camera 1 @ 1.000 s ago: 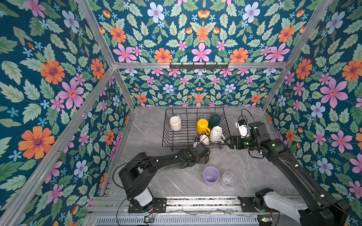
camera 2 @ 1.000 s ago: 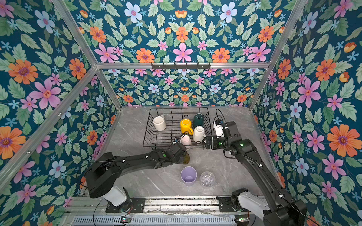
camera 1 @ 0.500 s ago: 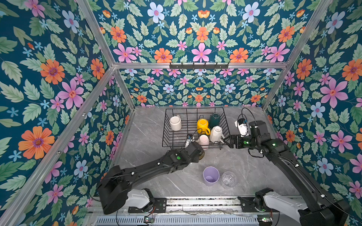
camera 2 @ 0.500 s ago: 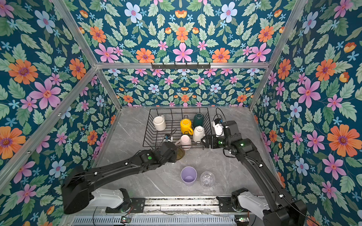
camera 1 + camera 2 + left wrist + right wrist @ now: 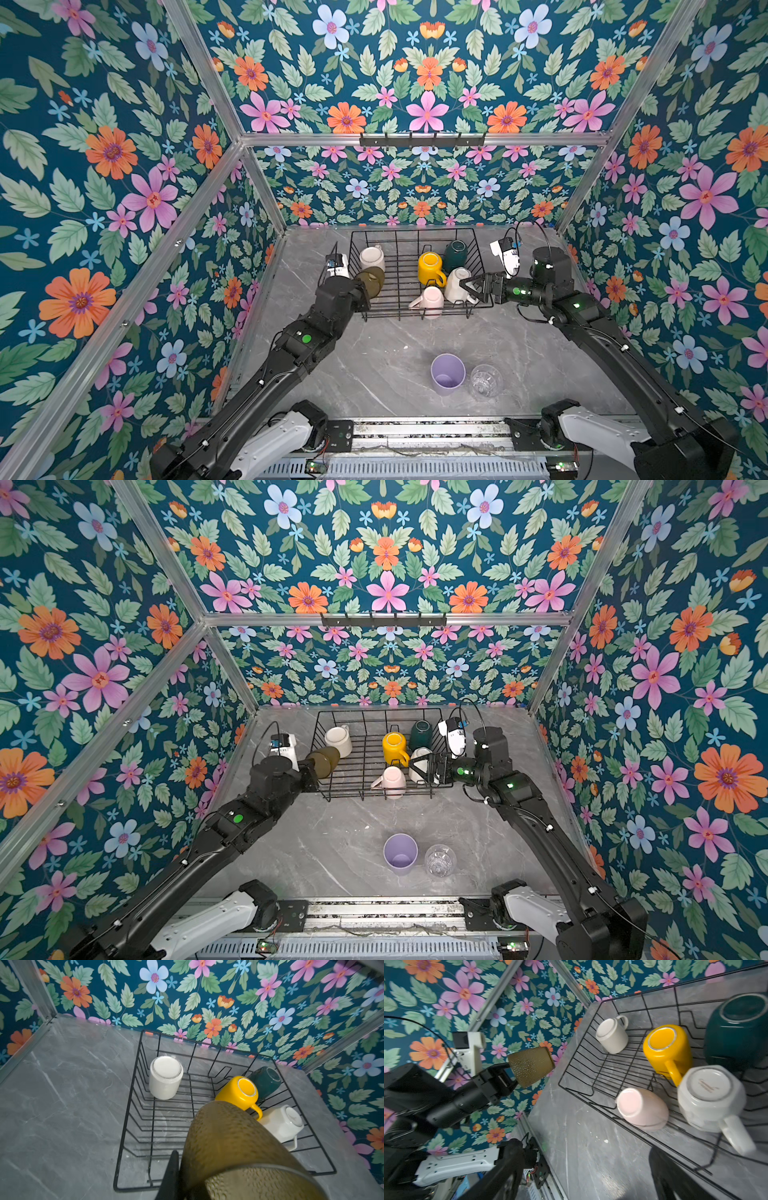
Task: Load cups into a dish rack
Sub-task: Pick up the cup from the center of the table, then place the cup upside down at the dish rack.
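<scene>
The black wire dish rack [image 5: 411, 230] stands at the back of the table. It holds a cream mug [image 5: 371, 257], a yellow mug [image 5: 431, 268], a dark green mug [image 5: 455, 253], a white mug [image 5: 457, 284] and a pale pink mug [image 5: 430, 300]. My left gripper [image 5: 362, 289] is shut on the rim of an olive-brown glass [image 5: 371, 281], tilted in the air at the rack's left rim; in the left wrist view the glass [image 5: 228, 1142] hides most of one finger. My right gripper [image 5: 469, 287] is open and empty beside the white mug. A lilac tumbler [image 5: 447, 374] and a clear glass [image 5: 485, 380] stand upright near the front.
Flowered walls close in the grey marble table [image 5: 374, 353] on three sides. A bar of hooks [image 5: 422, 140] hangs high on the back wall. The rack's left half [image 5: 166, 1122] holds only the cream mug [image 5: 166, 1077].
My left arm has carried the olive-brown glass from in front of the rack leftward and back, up to the rack's left rim. The right gripper has risen a little and moved slightly back and to the left.
</scene>
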Motion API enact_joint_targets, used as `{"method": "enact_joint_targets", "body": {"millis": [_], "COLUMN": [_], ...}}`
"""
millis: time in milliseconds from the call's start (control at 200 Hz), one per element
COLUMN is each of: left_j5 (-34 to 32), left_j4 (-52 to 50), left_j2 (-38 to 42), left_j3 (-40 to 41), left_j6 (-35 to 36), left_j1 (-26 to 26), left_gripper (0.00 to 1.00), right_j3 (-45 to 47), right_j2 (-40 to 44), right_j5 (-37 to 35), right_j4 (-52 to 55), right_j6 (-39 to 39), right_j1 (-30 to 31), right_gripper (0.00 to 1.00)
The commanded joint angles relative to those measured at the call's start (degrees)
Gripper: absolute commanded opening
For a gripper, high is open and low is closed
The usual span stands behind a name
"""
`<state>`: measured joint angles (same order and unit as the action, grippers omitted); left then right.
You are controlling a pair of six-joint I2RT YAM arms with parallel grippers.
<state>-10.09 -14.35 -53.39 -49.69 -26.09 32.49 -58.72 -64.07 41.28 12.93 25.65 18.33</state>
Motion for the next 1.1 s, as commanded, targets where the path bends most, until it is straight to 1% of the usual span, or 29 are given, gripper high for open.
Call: {"method": "enact_joint_targets", "body": {"millis": [0, 80, 135, 215, 280, 345, 440, 520, 720, 825, 920, 945, 1095], "left_j5": [17.17, 27.69, 35.18, 45.06, 51.39, 57.0, 64.09, 67.41, 71.16, 72.28, 72.57, 72.58, 72.93], "left_j4": [11.21, 18.13, 22.58, 30.1, 36.73, 43.53, 52.3, 56.72, 59.73, 60.68, 61.63, 61.63, 62.1], "left_j2": [-1.03, -1.94, -2.83, -4.06, -5.48, -7.62, -10.87, -12.8, -14.35, -14.81, -14.82, -14.86, -14.99], "left_j3": [0.19, 2.16, 3.62, 6.11, 7.85, 9.12, 10.05, 10.23, 10.5, 10.6, 10.96, 11.01, 10.96], "left_j6": [4.33, 3.02, 0.9, -3.42, -7.03, -10.77, -15.23, -17.0, -18.46, -19.22, -19.69, -19.7, -20.23], "left_j1": [-3.7, -7.84, -11.65, -16.97, -20.17, -22.09, -23.21, -23.43, -23.7, -23.7, -23.71, -23.76, -23.79], "left_gripper": [0.0, 0.0, 0.0, 0.0, 0.0, 0.0, 0.0, 0.0, 0.0, 0.0, 0.0, 0.0, 0.0], "right_j3": [0.51, 0.89, -0.12, -2.55, -4.24, -6.36, -10.59, -13.2, -17.85, -19.72, -20.71, -20.88, -21.2], "right_j2": [-2.66, -6.03, -8.5, -11.98, -14.91, -17.65, -20.96, -23.3, -28.43, -30.32, -30.41, -32.33, -32.52], "right_j5": [9.62, 14.34, 15.8, 16.75, 18.43, 19.23, 18.73, 17.76, 17.52, 17.64, 18.29, 18.52, 19.14], "right_j4": [-16.43, -27.63, -31.73, -32.41, -34.27, -34.14, -29.17, -27.66, -28.2, -28.14, -28.56, -28.57, -27.9], "right_j6": [9.05, 16.14, 18.83, 19.57, 20.76, 20.46, 16.8, 15.59, 16.22, 16.52, 16.94, 16.98, 16.4], "right_j1": [-0.39, -0.67, -0.66, -0.68, -0.49, 0.45, 2.78, 4.69, 7.52, 8.84, 9.75, 9.96, 11.63], "right_gripper": [0.93, 0.93, 0.93, 0.92, 0.92, 0.92, 0.91, 0.91, 0.9, 0.9, 0.89, 0.89, 0.89]}}
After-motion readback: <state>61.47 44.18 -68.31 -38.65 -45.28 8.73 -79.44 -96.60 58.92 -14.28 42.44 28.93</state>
